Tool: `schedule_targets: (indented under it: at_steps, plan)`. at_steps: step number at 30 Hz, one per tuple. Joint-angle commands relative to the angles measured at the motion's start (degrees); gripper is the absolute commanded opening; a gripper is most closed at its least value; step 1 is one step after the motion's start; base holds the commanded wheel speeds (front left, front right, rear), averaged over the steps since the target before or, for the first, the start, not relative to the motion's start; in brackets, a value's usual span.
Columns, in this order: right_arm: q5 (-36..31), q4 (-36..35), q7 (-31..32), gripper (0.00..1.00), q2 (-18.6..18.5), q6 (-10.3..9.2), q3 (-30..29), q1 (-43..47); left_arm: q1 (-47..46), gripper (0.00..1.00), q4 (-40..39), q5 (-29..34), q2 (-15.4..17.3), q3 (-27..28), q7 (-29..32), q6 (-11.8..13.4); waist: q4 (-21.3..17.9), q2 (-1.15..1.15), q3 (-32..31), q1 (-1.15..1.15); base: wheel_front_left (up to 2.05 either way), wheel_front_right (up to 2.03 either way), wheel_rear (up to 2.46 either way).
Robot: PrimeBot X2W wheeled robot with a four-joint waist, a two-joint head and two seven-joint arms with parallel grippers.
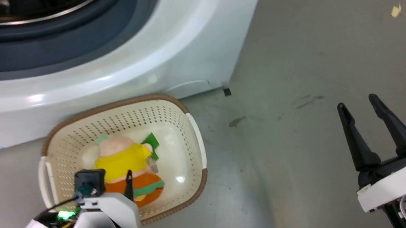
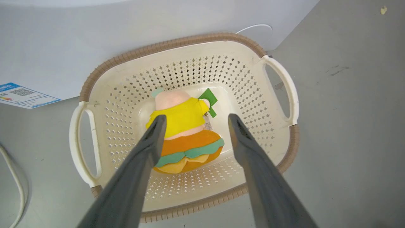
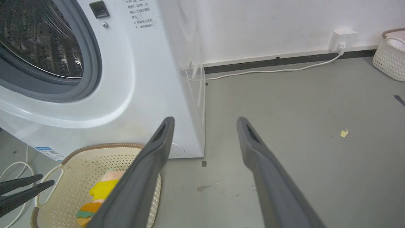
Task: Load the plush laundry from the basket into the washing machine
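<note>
- Our left gripper (image 2: 196, 117) hangs over the basket (image 2: 177, 42), fingers spread wide and holding nothing.
- Our right gripper (image 1: 356, 101) is likewise spread and empty, above the bare floor (image 1: 320, 49) well to the right of the basket.
- The burger toy (image 2: 186, 136) lies on the basket's bottom, pink end toward the washing machine (image 1: 98, 78).
- The basket sits on the floor just before the machine, whose grey seal and steel drum (image 3: 41, 41) we see uncovered.

Head cam looks steeply down; left wrist close above basket (image 2: 196, 38); right wrist low, facing washing machine (image 3: 152, 63). All share basket.
</note>
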Motion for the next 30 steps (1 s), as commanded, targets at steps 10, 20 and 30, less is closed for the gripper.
schedule_targets:
  at_steps: [10,20,30]
  plan:
    - [3.41,-0.46,-1.67,1.0,0.08,0.02,1.35,-2.54,-7.09,1.0,8.72,0.18,3.79,-2.67,2.45,0.0,-3.53,0.0,6.09,-0.01,0.0,0.0,0.0]
    - [6.42,-0.53,-2.86,1.0,0.09,0.02,1.2,-3.88,-14.2,1.0,15.31,-1.25,6.32,-3.69,4.35,0.27,-6.0,0.0,11.52,-0.01,0.0,0.0,0.0]
    - [10.3,-0.08,-4.06,1.0,0.1,0.03,0.87,-5.53,-20.58,1.0,22.13,-1.88,10.31,-5.41,8.36,1.72,-9.39,0.0,17.28,-0.01,0.0,0.0,0.0]
